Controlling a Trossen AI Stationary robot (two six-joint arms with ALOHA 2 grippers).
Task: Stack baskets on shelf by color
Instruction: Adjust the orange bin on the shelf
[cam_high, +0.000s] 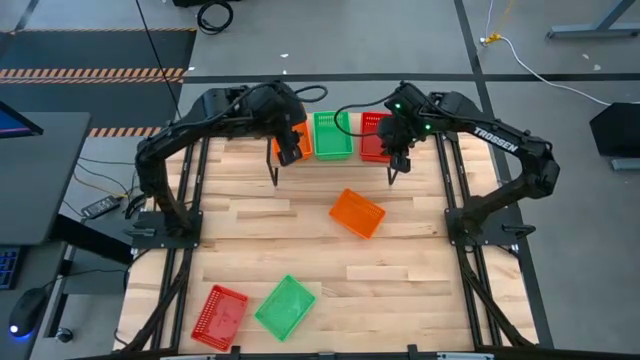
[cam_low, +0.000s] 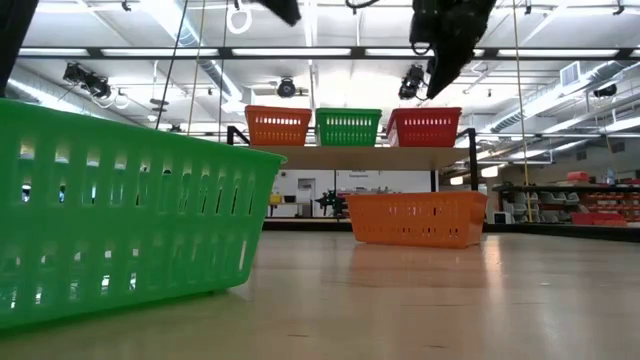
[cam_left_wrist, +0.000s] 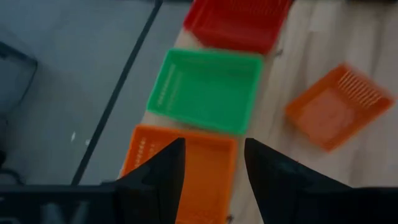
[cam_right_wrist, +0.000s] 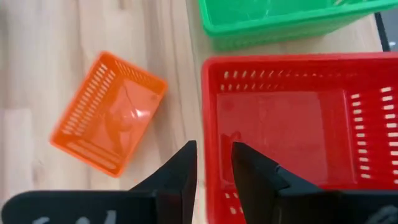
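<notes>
On the shelf (cam_low: 350, 157) at the table's far edge stand an orange basket (cam_high: 300, 140), a green basket (cam_high: 332, 135) and a red basket (cam_high: 374, 138) in a row. A loose orange basket (cam_high: 357, 212) lies mid-table. A red basket (cam_high: 220, 316) and a green basket (cam_high: 286, 306) lie near the front edge. My left gripper (cam_left_wrist: 214, 162) hovers open above the shelf's orange basket (cam_left_wrist: 186, 162). My right gripper (cam_right_wrist: 214, 165) hovers slightly open above the red basket's front edge, holding nothing.
In the low view the near green basket (cam_low: 120, 210) fills the left foreground. The loose orange basket (cam_low: 415, 218) sits in front of the shelf. Bare planks lie between the shelf and the front baskets.
</notes>
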